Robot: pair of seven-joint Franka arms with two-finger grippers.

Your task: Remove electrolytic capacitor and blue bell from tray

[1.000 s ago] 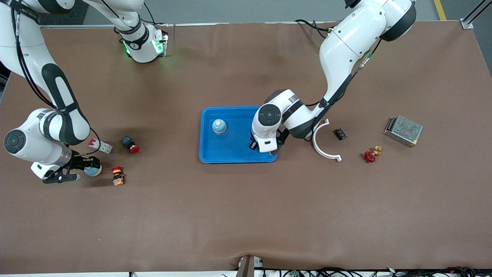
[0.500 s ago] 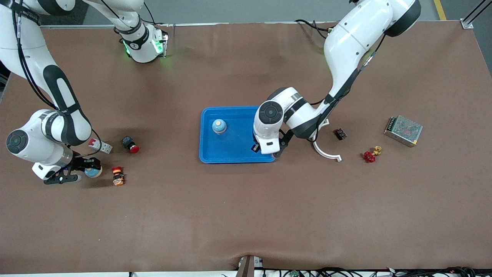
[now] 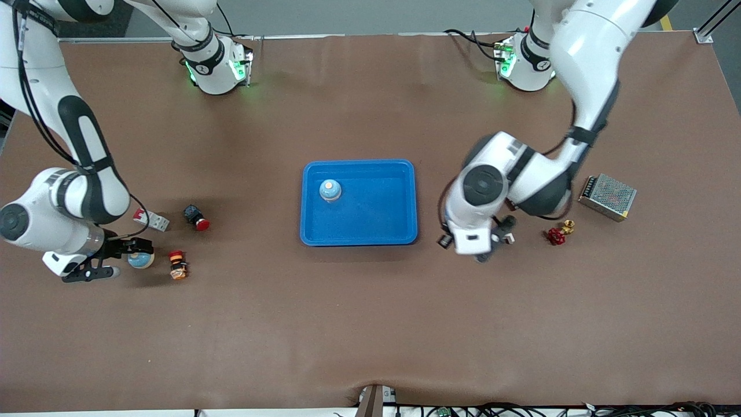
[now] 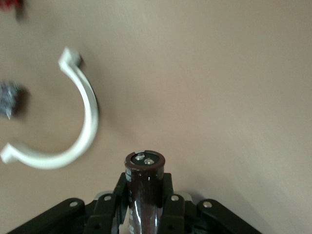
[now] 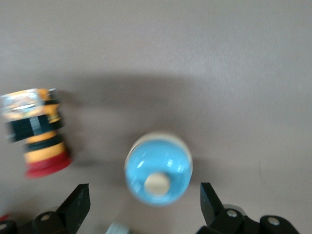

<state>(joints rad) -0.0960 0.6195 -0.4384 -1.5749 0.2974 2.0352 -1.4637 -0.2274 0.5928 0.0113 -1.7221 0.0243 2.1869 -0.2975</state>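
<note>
My left gripper (image 3: 479, 250) is shut on a dark brown capacitor (image 4: 145, 190) and holds it over the bare table between the blue tray (image 3: 399, 231) and a white C-shaped clamp (image 4: 83, 122). In the left wrist view my left gripper (image 4: 145, 184) clamps the capacitor on both sides. My right gripper (image 3: 128, 259) is open at a blue bell (image 3: 140, 260) on the table near the right arm's end. In the right wrist view my right gripper (image 5: 145, 195) has one finger on each side of the bell (image 5: 158, 168), apart from it. A second blue bell (image 3: 330, 189) stands in the tray.
A yellow and red button (image 3: 177, 264), a red push button (image 3: 197, 218) and a red and grey part (image 3: 150, 219) lie close to the bell. A red valve (image 3: 557, 234) and a mesh power supply (image 3: 608, 197) lie toward the left arm's end.
My left arm has swung with the capacitor from over the tray's edge out over the table by the white clamp. My right gripper has drawn slightly back from the bell.
</note>
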